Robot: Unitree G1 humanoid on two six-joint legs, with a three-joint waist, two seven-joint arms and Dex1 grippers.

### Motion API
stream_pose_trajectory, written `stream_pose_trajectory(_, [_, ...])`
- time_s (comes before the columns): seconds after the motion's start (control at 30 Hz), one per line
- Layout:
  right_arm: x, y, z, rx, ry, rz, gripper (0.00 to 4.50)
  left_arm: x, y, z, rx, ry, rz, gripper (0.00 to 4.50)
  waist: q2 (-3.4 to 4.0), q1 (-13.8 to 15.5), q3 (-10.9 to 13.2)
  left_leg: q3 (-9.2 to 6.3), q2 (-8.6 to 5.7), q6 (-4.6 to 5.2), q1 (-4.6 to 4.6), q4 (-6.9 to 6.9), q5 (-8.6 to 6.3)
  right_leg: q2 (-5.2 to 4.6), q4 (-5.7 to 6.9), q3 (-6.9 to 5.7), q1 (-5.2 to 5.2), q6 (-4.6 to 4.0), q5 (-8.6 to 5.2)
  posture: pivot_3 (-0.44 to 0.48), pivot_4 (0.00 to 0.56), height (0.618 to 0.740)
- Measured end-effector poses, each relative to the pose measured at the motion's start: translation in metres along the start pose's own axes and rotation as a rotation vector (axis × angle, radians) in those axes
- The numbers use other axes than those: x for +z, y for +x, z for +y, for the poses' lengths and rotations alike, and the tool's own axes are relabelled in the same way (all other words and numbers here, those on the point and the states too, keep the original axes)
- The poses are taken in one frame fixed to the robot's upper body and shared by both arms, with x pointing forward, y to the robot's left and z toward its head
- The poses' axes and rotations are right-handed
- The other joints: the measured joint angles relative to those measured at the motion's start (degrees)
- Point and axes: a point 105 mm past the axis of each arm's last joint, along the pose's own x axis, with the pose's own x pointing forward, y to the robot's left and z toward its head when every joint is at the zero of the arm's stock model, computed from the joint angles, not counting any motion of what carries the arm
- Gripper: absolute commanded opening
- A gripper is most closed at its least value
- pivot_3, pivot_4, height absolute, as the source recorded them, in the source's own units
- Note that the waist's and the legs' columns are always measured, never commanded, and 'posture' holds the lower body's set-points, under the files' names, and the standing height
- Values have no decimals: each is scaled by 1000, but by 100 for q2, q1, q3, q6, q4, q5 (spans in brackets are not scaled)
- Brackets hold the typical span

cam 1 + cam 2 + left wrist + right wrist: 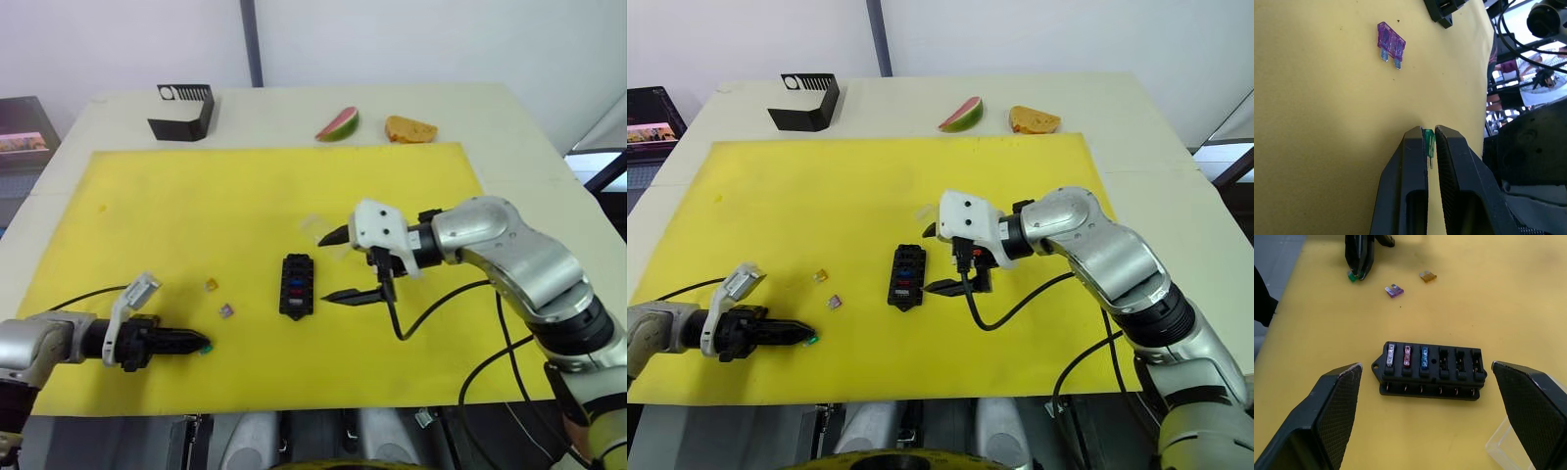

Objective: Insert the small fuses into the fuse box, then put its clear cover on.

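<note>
Left gripper (203,344): lies low over the yellow mat (176,196) near its front edge toward the left corner; fingers pressed together on a green fuse (1428,143), which stands pinched at their very tips.

Fuse box (297,285): black six-slot block at the mat's middle, somewhat toward the front edge. Long axis runs front to back across the mat; the end tab points to the front edge. Three slots at the tab end are filled with a pale grey, a red and a blue fuse (1424,357); the three slots at the far end stand empty. It lies to the right of the left gripper and a little farther back, well apart from it, so the held fuse must likely travel right and slightly back to reach an empty slot.

Right gripper (341,265): hovers just beside the box on its right, fingers spread wide, nothing held. It is by far the nearer arm to the box.

Loose fuses: purple fuse (226,309) and amber fuse (211,285) lie flat on the mat between the left gripper and the box.

Clear cover (316,229): rests on the mat just behind the box, beside the right gripper.

Beyond the mat, along the table's far edge: black slotted stand (182,111), watermelon slice (338,124), bread piece (410,128).

Writing or brands: none legible.
</note>
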Motion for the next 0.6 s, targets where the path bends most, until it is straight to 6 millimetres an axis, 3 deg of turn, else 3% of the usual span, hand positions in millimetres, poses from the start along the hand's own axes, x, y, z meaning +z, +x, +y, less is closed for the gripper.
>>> stream_pose_trajectory(0.6, [0, 1, 1, 4, -3, -3, 4500, 2, 0, 1, 24, -2, -40, 207, 0, 10, 0, 0, 0, -1, 0, 0, 1, 0, 0, 0, 0, 0, 0, 0, 150, 740])
